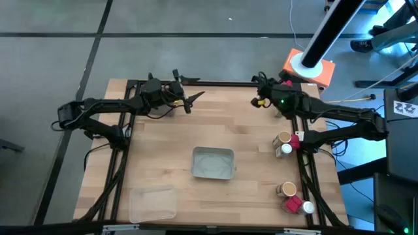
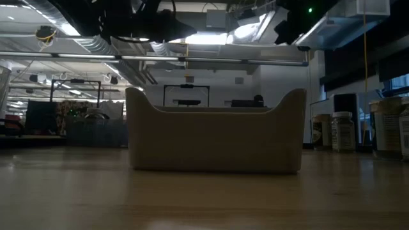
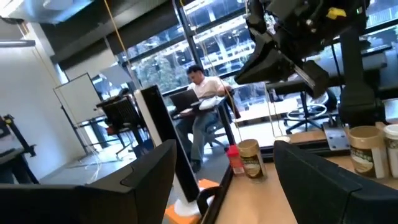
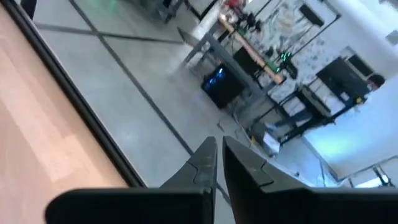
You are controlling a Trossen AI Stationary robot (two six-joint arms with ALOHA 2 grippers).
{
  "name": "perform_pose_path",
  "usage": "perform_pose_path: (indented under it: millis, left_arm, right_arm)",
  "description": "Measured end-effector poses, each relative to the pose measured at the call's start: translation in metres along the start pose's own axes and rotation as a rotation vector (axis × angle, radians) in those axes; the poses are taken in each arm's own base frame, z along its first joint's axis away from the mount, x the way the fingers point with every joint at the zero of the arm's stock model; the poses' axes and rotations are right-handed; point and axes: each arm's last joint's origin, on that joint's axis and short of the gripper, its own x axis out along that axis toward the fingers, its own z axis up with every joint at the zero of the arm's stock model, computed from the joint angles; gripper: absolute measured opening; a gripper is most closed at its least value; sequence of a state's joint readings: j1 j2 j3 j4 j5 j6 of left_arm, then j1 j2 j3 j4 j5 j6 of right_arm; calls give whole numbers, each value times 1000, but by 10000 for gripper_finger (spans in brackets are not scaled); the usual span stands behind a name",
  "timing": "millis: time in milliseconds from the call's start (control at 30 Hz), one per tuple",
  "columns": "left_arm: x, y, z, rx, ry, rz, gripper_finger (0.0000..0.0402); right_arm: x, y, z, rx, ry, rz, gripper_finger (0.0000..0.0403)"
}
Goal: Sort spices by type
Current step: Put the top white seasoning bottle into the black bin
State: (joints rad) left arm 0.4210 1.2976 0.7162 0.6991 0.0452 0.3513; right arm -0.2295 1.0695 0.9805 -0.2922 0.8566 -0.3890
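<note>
The spices stand along the table's right side in three groups. The middle group holds a tan-lidded jar (image 1: pixel 283 138), a white-capped jar (image 1: pixel 286 151) and a red one (image 1: pixel 296 139). The near group holds a tan-lidded jar (image 1: pixel 287 189), a red one (image 1: pixel 292 205) and a white-capped jar (image 1: pixel 307 209). My left gripper (image 1: pixel 191 91) hangs open above the table's far left part, holding nothing. In its wrist view (image 3: pixel 230 186) a tan-lidded jar (image 3: pixel 249 158) shows far ahead. My right gripper (image 1: pixel 256 100) hangs shut and empty above the far right part; its fingers (image 4: pixel 217 163) are closed together.
A grey tray (image 1: pixel 213 163) stands in the table's middle and fills the low view (image 2: pixel 214 137). A clear tray (image 1: pixel 152 203) lies near the front left corner. An orange-and-white base (image 1: pixel 309 67) stands beyond the far right corner. A person (image 3: pixel 202 93) sits at a desk in the room.
</note>
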Motion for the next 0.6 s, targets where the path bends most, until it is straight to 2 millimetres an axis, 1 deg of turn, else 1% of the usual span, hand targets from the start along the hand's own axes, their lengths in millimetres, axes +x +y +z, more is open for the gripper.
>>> perform_pose_path:
  millis: [133, 333, 467, 600]
  left_arm:
    - [0, -2, -6, 26, 57, -22, 258]
    - [0, -4, -10, 46, 96, -37, 258]
    - [-1, -5, -13, 69, 125, -50, 258]
    - [-1, -5, -13, 65, 127, -51, 258]
  right_arm:
    - [-9, -15, 7, 12, 66, -9, 28]
    - [-19, -31, 8, 73, 157, 3, 28]
    - [-16, -40, -1, 126, 254, 36, 28]
    - [-4, -48, -13, 183, 369, 105, 28]
